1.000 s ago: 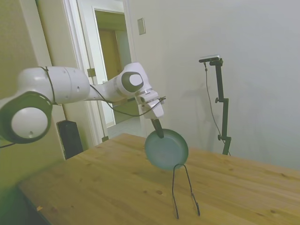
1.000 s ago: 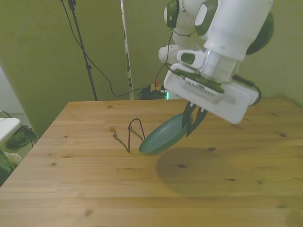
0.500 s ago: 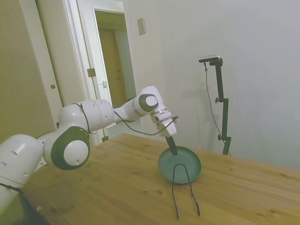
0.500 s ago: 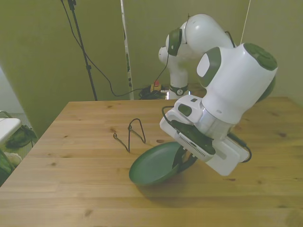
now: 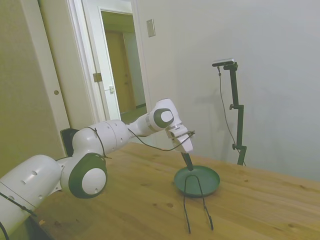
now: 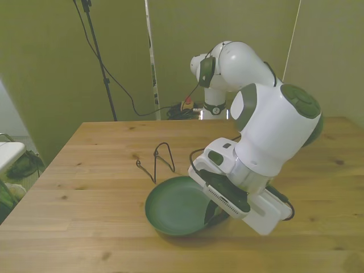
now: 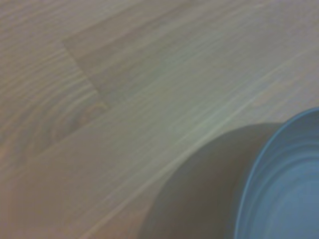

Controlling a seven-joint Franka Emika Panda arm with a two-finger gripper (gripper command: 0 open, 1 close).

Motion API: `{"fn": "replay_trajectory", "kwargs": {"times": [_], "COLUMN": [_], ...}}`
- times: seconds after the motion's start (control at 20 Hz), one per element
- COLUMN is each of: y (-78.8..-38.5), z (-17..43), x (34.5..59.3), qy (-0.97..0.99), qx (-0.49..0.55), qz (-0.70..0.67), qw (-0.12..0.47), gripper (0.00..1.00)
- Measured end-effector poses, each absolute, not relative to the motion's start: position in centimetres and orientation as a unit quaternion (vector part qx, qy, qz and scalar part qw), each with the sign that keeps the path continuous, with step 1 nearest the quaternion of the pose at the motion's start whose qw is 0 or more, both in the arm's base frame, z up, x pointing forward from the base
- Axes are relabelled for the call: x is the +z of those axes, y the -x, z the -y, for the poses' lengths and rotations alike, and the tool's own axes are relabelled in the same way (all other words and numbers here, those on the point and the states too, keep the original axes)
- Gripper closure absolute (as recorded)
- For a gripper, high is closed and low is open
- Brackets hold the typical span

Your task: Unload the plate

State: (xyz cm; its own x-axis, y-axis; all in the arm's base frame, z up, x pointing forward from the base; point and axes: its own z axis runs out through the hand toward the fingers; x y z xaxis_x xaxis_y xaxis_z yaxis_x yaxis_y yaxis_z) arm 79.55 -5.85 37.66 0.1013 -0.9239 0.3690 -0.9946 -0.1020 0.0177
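The dark green plate (image 5: pixel 197 181) lies almost level, low over the wooden table (image 5: pixel 125 200), just beyond the black wire stand (image 5: pixel 197 202). My gripper (image 5: pixel 188 163) is shut on the plate's far rim, its dark fingers (image 5: pixel 187 159) slanting down onto it. In the front view the plate (image 6: pixel 173 205) sits in front of the stand (image 6: pixel 162 161), and my gripper (image 6: pixel 211 211) reaches down over the plate's right side. The wrist view catches a blurred arc of the plate (image 7: pixel 284 184) and its shadow on the wood. Whether the plate touches the table, I cannot tell.
The wire stand is bare and stands near the table's middle. An open doorway (image 5: pixel 120 70) and a wall lie behind the table in the side view. Cables and poles (image 6: pixel 99 57) stand behind the table's far edge in the front view.
The plate has swung from nearly upright to almost flat, and gone down toward the table, still in my gripper. The arm has stretched out and lowered.
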Motion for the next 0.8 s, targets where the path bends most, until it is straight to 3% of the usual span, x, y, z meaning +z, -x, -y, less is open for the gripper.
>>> {"fn": "replay_trajectory", "kwargs": {"times": [0.5,0.8], "y": [-80.4,-80.5], "z": [6.0,4.8], "x": [38.1,41.2], "qy": [-0.743,-0.762], "qx": [0.145,0.148], "qz": [0.648,0.629], "qw": [0.084,0.043], "gripper": [0.0,0.0]}}
